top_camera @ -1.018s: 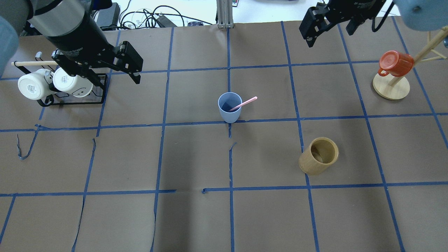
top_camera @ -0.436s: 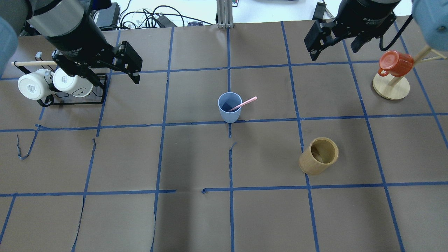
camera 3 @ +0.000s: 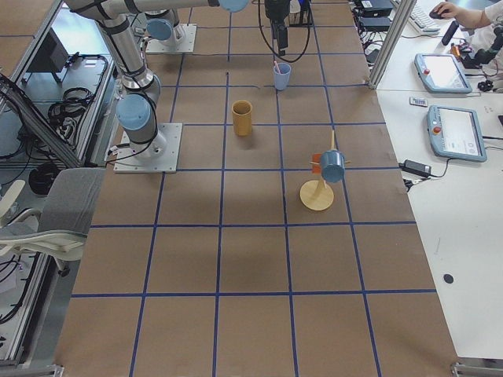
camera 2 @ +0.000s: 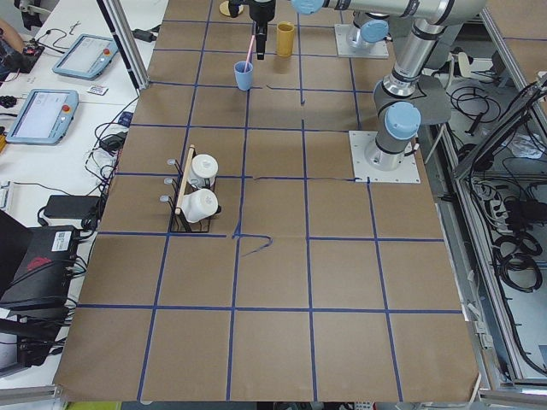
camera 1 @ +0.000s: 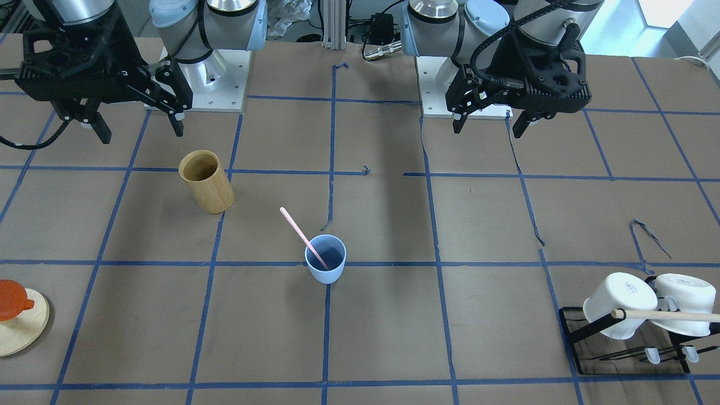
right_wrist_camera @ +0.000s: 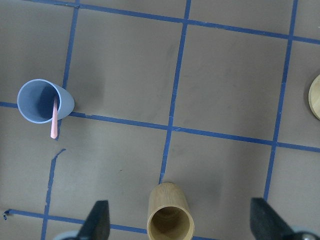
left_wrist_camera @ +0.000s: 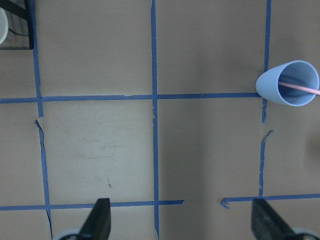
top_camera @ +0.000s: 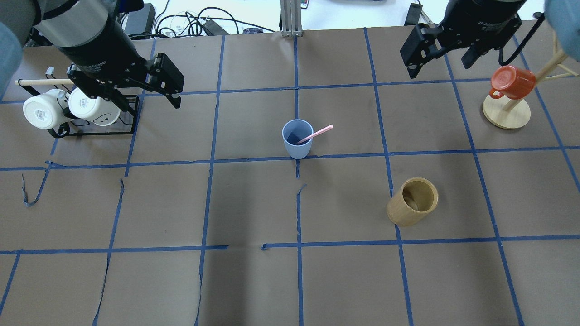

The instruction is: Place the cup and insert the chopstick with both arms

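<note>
The light-blue cup (top_camera: 297, 139) stands upright at the table's middle; it also shows in the front view (camera 1: 325, 264). The pale pink chopstick (top_camera: 318, 133) stands in it, leaning over the rim toward the robot's right (camera 1: 300, 232). My left gripper (top_camera: 144, 100) is open and empty, high above the table beside the mug rack, far left of the cup (left_wrist_camera: 287, 84). My right gripper (top_camera: 437, 63) is open and empty, high at the back right, far from the cup (right_wrist_camera: 44, 102).
A tan bamboo cup (top_camera: 413, 201) stands right of and nearer than the blue cup. A black rack (top_camera: 129, 118) with two white mugs and a wooden dowel (top_camera: 43, 82) is at the left. An orange mug (top_camera: 512, 81) hangs on a wooden tree at the right.
My right gripper has moved a little to the right, toward the mug tree. The left gripper, the cup and the chopstick have not moved.
</note>
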